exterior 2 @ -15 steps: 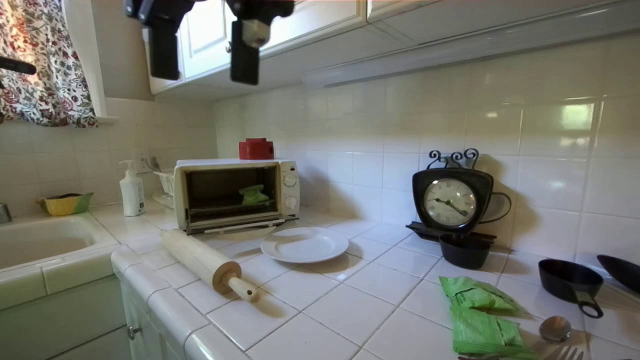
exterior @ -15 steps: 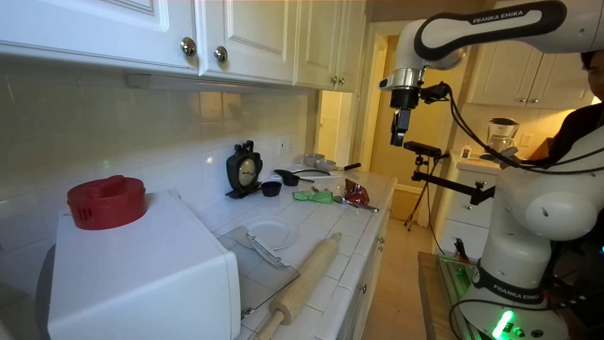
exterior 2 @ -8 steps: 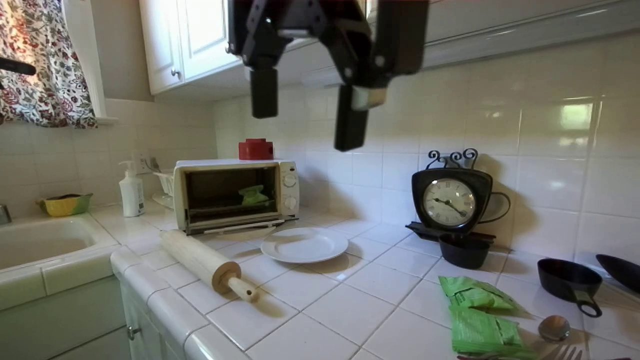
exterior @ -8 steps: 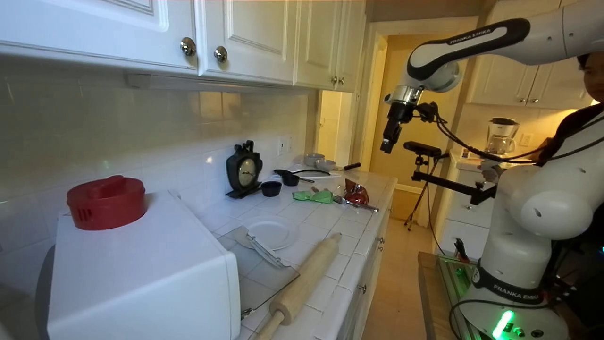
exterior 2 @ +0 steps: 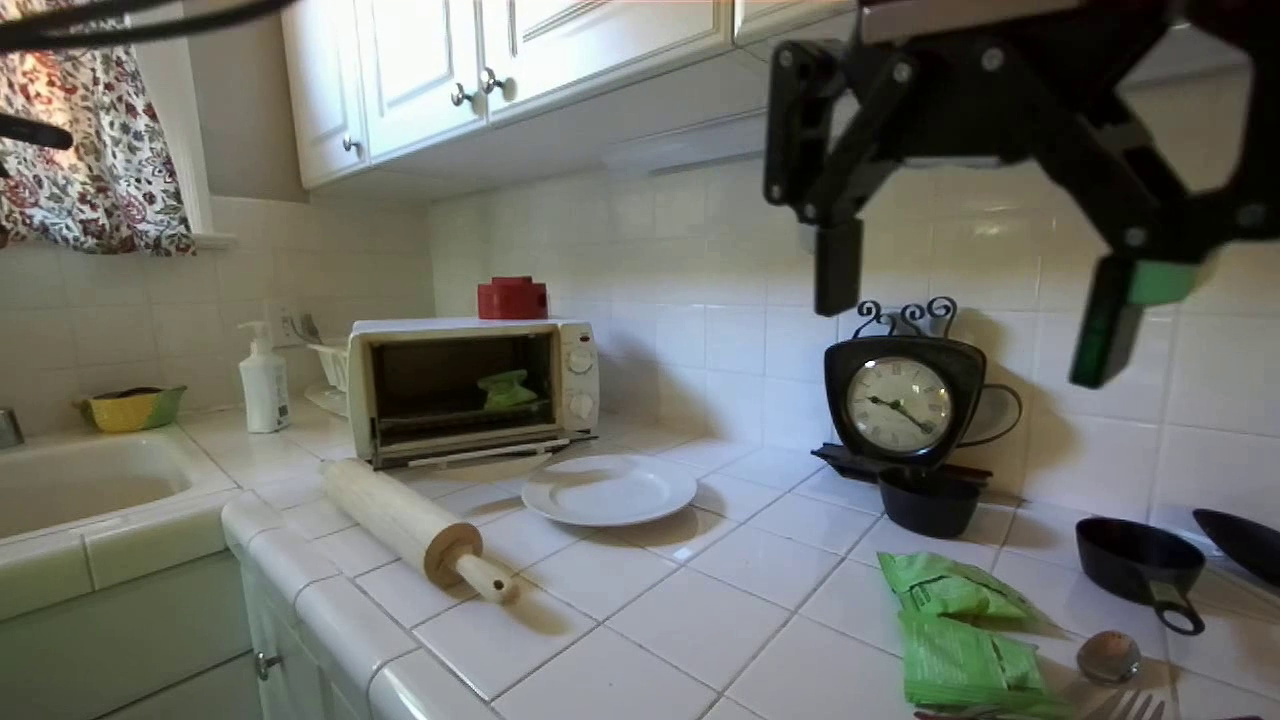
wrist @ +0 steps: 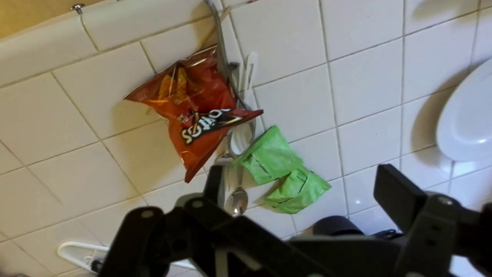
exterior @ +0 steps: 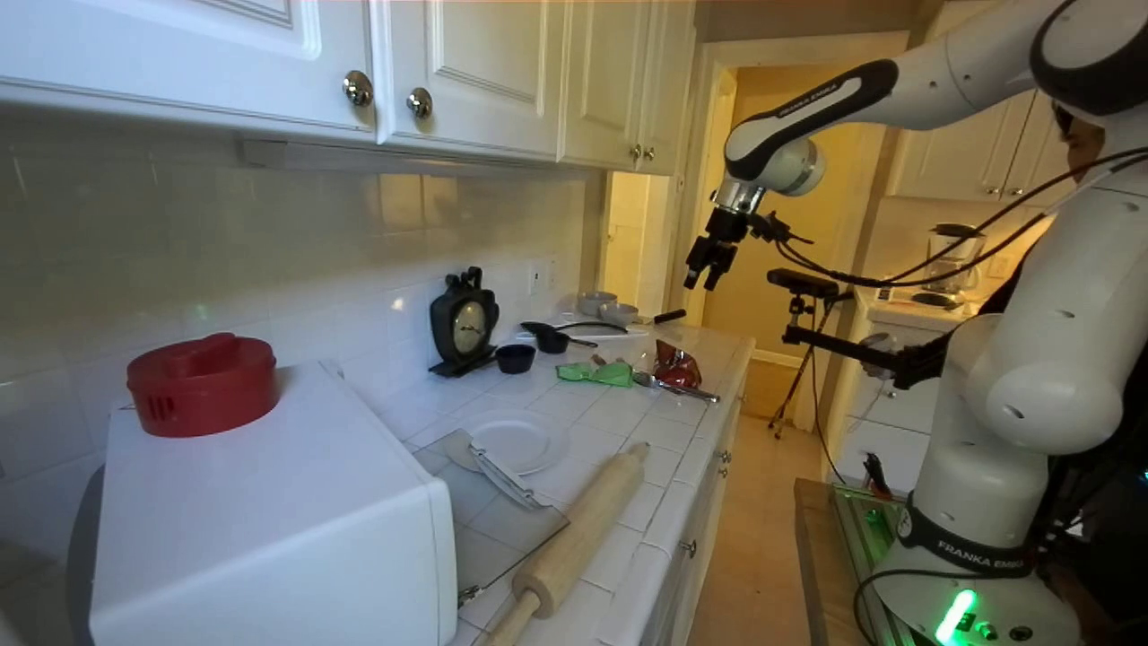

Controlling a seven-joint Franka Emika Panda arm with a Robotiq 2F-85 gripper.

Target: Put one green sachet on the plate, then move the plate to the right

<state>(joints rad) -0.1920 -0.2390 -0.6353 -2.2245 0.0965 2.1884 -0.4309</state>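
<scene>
The gripper hangs well above the white tiled counter, its jaws spread wide and nothing held between them. Down on the tiles, one green sachet lies against a second green sachet, seemingly overlapped — and that is my first worry. The task wants just one, so a careless pinch could gather both. I'd judge this is the approach, with neither half of the job done.

The metal spoon and fork are right beside the sachets, and the Doritos bag sits close by; an aim a little off could catch the cutlery or crumple that bag instead. The sachets look low and slippery, too: a shallow grab may slide off the top, a deep one may jam against hard tile.

The white plate waits well apart from them, near the wooden rolling pin and the toaster oven. Whether the oven's lowered glass door touches it, I can't tell; if so, the plate may snag when moved. Once loaded, it may also lose its cargo — that rim is low, and a brisk shove could send the sachet skidding off.
</scene>
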